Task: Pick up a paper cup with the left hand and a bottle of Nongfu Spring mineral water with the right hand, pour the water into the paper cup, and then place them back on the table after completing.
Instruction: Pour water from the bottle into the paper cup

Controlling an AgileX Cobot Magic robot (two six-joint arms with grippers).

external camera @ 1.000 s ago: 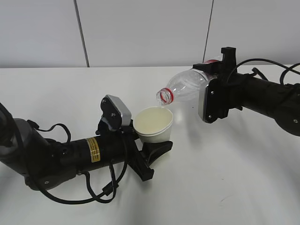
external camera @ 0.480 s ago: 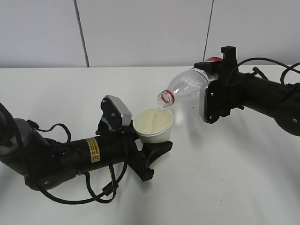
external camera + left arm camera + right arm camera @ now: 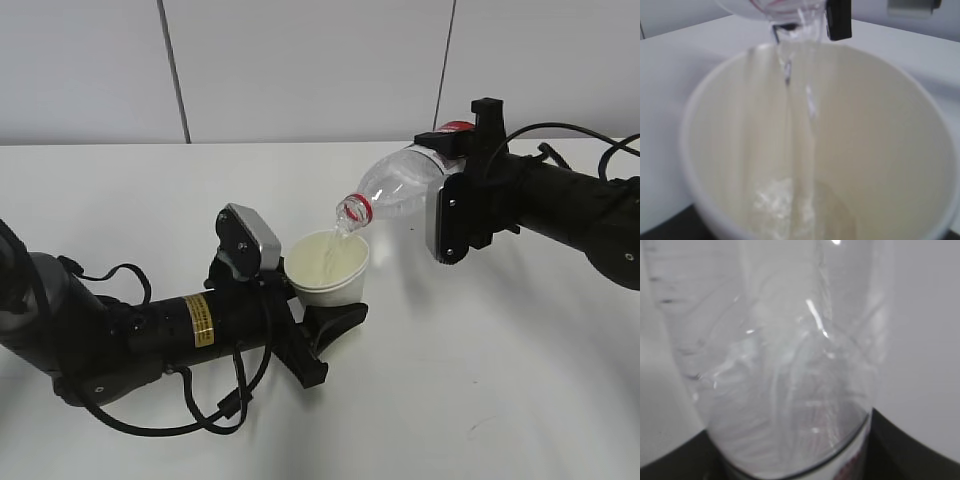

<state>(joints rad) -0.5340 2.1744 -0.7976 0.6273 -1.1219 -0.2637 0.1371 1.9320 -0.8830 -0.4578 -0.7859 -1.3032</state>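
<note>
A white paper cup [image 3: 328,268] is held in my left gripper [image 3: 318,300], whose black fingers [image 3: 338,318] are shut around its lower wall just above the table [image 3: 480,380]. My right gripper [image 3: 452,180] is shut on a clear Nongfu Spring bottle [image 3: 400,185] with a red neck ring. The bottle is tilted down to the left, its open mouth over the cup's rim. Water [image 3: 797,150] runs in a thin stream into the cup [image 3: 880,150] and pools at its bottom. The right wrist view is filled by the bottle's clear body [image 3: 785,370].
The left arm with its yellow sticker [image 3: 198,320] lies low across the front left, with a loose black cable [image 3: 215,415] beside it. The right arm [image 3: 570,205] reaches in from the right. A grey panelled wall [image 3: 300,70] stands behind the table.
The bottle has tipped further down over the cup. Water now streams into the cup. The left arm and the cup have stayed in place.
</note>
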